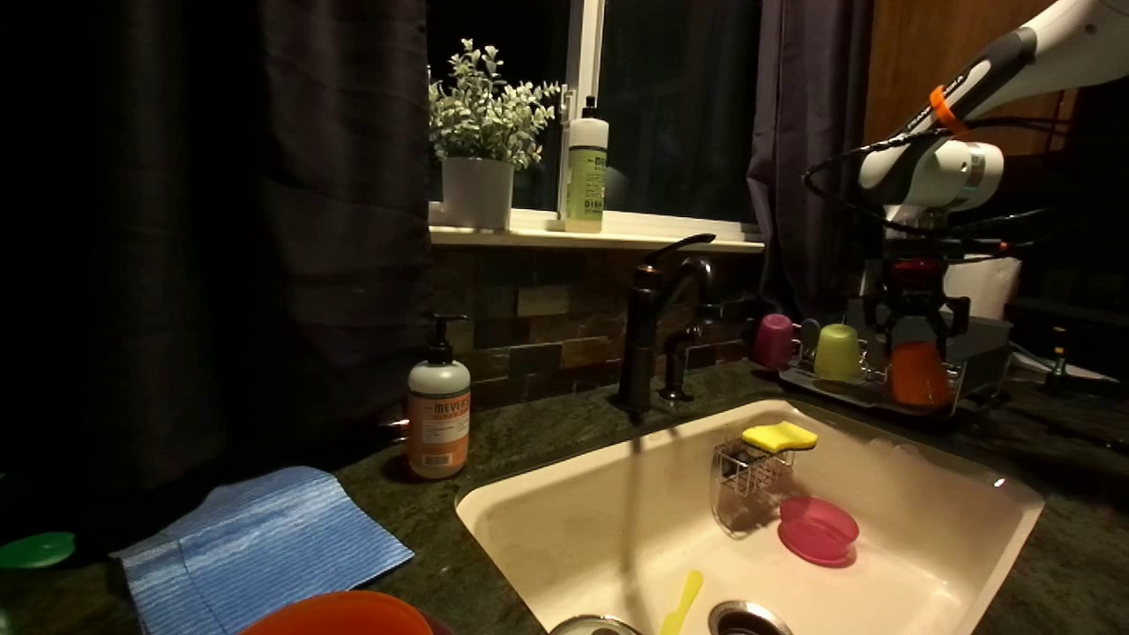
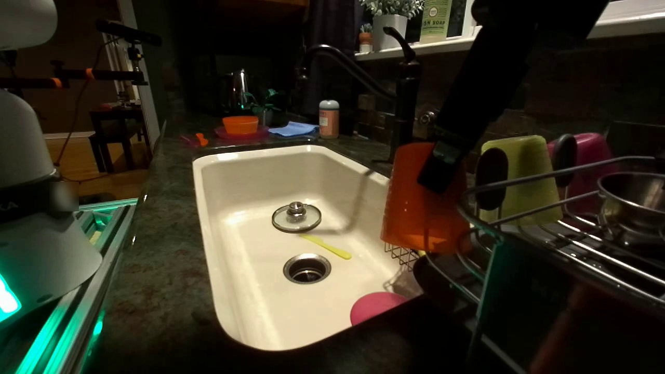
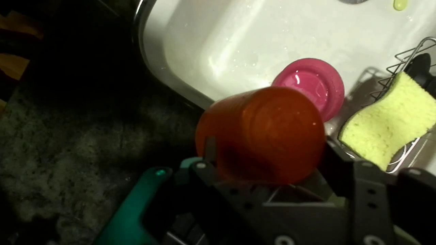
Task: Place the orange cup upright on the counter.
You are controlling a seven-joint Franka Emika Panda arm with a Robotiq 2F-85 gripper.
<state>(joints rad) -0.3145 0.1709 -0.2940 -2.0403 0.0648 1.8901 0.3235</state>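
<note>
At the rack (image 1: 856, 395), the gripper (image 3: 269, 149) has its jaws parted to the width of the orange cup (image 2: 410, 208) and appears clamped on it near the base, which leaves the rim free. The orange cup is held tilted, mouth down; whether it touches the rack cannot be determined. The green cup (image 1: 836, 353) near it also sits inverted, presumably for draining. Upright placement on the counter (image 2: 166, 249) will likely require a full inversion.

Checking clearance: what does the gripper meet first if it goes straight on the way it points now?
The gripper straddles the orange cup, so that comes first; whether it's gripped I can't tell. Beyond it, probably the dish rack or the counter; depth is unclear.
</note>
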